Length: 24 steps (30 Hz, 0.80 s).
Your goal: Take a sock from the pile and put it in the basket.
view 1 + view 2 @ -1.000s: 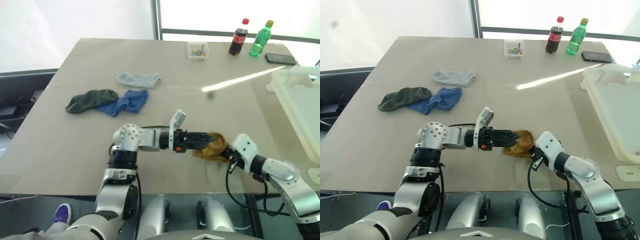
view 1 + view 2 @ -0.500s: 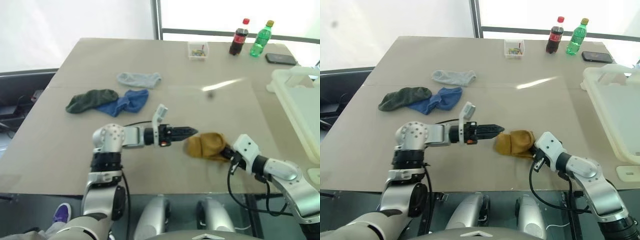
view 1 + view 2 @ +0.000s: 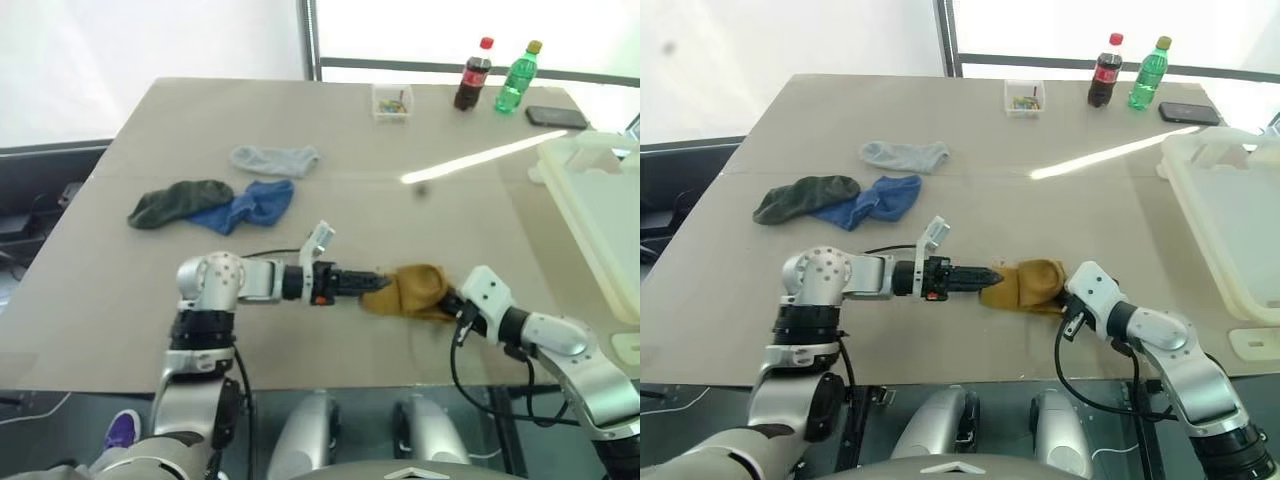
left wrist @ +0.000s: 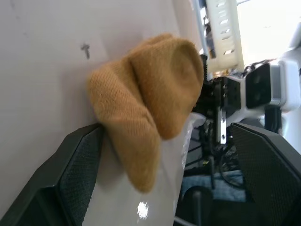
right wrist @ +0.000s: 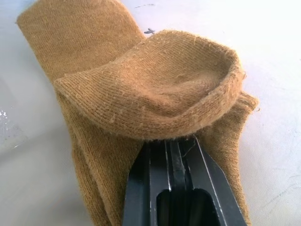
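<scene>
The mustard-yellow sock lies on the table, folded over my right gripper, which is shut on it. The right wrist view shows those black fingers pressed together under the knit. My left gripper points right at the sock's free end. The left wrist view shows its two fingers spread wide, with the sock ahead between them and resting against one finger. The pile of grey, dark green and blue socks lies far left. The white basket stands at the right edge.
At the table's far edge stand a small clear box, a cola bottle and a green bottle, with a dark phone beside them. Bare tabletop lies between the sock and the basket.
My left gripper has drawn back to the left from over the sock and now sits at its left end. The sock has spread out leftward. The right gripper has stayed still.
</scene>
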Each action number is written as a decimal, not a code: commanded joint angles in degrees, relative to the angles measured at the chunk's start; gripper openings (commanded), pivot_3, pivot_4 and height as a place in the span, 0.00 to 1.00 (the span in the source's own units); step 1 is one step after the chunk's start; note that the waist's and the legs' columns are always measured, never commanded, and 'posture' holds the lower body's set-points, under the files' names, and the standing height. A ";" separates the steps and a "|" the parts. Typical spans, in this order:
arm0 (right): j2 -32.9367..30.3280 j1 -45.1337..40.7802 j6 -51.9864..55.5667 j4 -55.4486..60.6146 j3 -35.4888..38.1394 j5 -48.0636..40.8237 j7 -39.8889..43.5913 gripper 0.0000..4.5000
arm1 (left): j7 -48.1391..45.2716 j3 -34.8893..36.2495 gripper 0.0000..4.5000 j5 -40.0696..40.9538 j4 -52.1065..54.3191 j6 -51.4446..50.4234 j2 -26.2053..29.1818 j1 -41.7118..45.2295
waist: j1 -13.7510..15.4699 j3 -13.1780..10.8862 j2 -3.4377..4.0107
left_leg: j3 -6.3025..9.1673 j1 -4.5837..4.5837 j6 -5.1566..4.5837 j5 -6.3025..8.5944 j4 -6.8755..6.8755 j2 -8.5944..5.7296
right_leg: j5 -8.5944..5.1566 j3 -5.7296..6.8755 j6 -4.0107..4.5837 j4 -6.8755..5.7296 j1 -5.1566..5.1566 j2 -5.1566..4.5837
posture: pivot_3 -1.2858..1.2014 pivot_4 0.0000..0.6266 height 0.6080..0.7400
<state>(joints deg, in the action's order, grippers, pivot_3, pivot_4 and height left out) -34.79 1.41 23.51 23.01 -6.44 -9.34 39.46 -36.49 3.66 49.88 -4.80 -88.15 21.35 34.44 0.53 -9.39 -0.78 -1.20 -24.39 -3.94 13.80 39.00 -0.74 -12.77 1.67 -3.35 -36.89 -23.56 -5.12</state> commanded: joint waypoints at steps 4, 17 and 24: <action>1.21 -0.12 -0.22 -1.76 -1.77 0.68 -0.12 0.01 | -6.32 -8.10 1.00 -3.45 -1.55 9.37 -1.87 2.25 | 0.33 0.04 -0.05 | -0.03 0.09 -0.20 0.12 0.00 -0.03 | 0.00 -0.05 0.01 0.02 0.05 -0.33 | 0.52 0.24 0.91; 1.77 0.58 0.35 -0.51 -1.50 1.15 -0.57 0.01 | -8.29 -1.49 1.00 0.30 -9.89 5.38 -9.32 4.91 | 0.19 0.05 -0.07 | -0.05 0.02 -0.23 0.12 -0.03 -0.03 | 0.00 0.10 -0.01 0.02 0.01 -0.21 | 0.52 0.24 0.91; 1.64 0.98 0.26 -0.44 -1.70 1.35 -0.63 0.01 | -9.65 -0.65 1.00 1.40 -10.37 5.26 -11.25 6.84 | 0.27 0.04 -0.07 | -0.04 -0.01 -0.23 0.12 -0.02 -0.03 | 0.01 0.08 -0.01 0.02 0.01 -0.06 | 0.52 0.24 0.91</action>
<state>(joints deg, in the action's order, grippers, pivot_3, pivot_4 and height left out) -33.01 1.31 23.12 22.62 -6.93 -8.23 38.40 -44.90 2.36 49.98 -15.57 -82.48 10.12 40.29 0.80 -9.34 -0.85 -1.24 -24.40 -4.17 13.92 38.98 -0.77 -12.76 1.74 -3.35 -36.87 -23.55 -5.17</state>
